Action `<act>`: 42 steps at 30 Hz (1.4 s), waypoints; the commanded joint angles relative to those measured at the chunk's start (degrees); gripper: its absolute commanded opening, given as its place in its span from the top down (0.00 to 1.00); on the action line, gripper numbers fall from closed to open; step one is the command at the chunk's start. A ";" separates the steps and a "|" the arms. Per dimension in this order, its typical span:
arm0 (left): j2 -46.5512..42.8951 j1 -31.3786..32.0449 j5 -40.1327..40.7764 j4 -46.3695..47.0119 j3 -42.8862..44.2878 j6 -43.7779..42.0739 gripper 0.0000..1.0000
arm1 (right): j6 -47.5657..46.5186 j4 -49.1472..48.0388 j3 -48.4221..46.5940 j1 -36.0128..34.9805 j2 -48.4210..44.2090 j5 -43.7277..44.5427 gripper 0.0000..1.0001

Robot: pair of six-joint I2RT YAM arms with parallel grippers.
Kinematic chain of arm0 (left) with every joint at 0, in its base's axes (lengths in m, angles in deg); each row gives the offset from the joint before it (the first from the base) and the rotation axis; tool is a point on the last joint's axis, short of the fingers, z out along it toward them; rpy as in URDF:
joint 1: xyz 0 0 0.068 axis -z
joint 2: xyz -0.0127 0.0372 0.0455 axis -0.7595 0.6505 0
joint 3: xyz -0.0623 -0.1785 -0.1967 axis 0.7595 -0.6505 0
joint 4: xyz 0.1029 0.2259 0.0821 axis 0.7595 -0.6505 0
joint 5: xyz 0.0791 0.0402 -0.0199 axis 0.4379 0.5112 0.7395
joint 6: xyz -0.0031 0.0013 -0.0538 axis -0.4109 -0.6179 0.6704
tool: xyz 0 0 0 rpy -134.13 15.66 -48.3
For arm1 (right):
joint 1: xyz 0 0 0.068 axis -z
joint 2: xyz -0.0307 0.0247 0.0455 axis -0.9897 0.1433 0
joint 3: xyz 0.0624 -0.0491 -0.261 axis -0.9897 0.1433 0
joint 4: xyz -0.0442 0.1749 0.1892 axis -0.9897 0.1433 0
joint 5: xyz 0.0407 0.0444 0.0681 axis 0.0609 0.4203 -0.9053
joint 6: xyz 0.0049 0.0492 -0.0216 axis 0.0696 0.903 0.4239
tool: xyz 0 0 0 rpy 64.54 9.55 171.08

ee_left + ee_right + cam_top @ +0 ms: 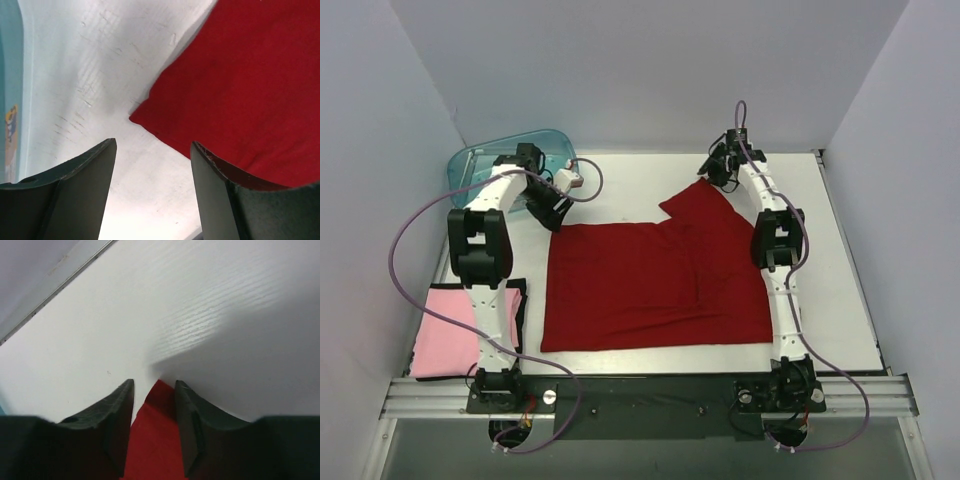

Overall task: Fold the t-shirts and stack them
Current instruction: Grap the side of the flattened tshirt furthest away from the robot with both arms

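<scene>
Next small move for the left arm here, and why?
Probably ease the left gripper forward and down onto the far-left corner of the red shirt: its jaws are open and that corner lies just ahead, not between them. The right gripper, also open, straddles the sleeve tip.

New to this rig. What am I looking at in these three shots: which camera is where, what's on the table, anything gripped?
Two white robot arms are bolted at the near edge of the table, each ending in a two-finger gripper. The wide shot comes from a fixed camera above and behind them. The close-ups come from a camera on each wrist, the dark shapes being its gripper's fingers. On the table: a dark red t-shirt spread flat, a folded pink t-shirt near left, a teal plastic tub far left. The left gripper is open at the red shirt's far-left corner, holding nothing. The right gripper straddles the far sleeve's tip; whether it pinches it, I cannot tell.
</scene>
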 commanded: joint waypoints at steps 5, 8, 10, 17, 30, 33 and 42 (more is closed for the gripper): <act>1.09 -0.28 -0.63 -2.00 6.79 -2.08 0.29 | 2.40 0.19 1.89 -0.62 1.69 -0.28 1.00; 1.36 -0.28 -1.68 -2.62 7.49 -3.66 0.29 | -1.10 -0.68 3.65 -0.53 -1.02 0.42 1.00; 1.80 -0.28 -2.30 -2.80 7.93 -5.06 0.28 | -2.43 -2.26 5.93 -0.44 -3.22 -0.10 1.00; 6.45 0.16 -2.12 -5.34 13.64 -5.60 0.27 | -5.25 -6.05 9.54 0.18 -7.19 -4.23 0.65; 4.61 0.07 -1.69 -3.94 11.71 -5.34 0.27 | -5.60 3.36 10.16 -0.88 -5.43 3.67 0.98; 4.87 0.25 -1.51 -3.15 12.33 -5.43 0.26 | -6.04 2.48 9.63 -0.79 -5.87 2.71 1.00; 8.83 3.50 0.25 -7.62 13.91 -11.57 0.26 | -11.04 -3.15 14.46 -1.14 -14.39 -6.43 1.00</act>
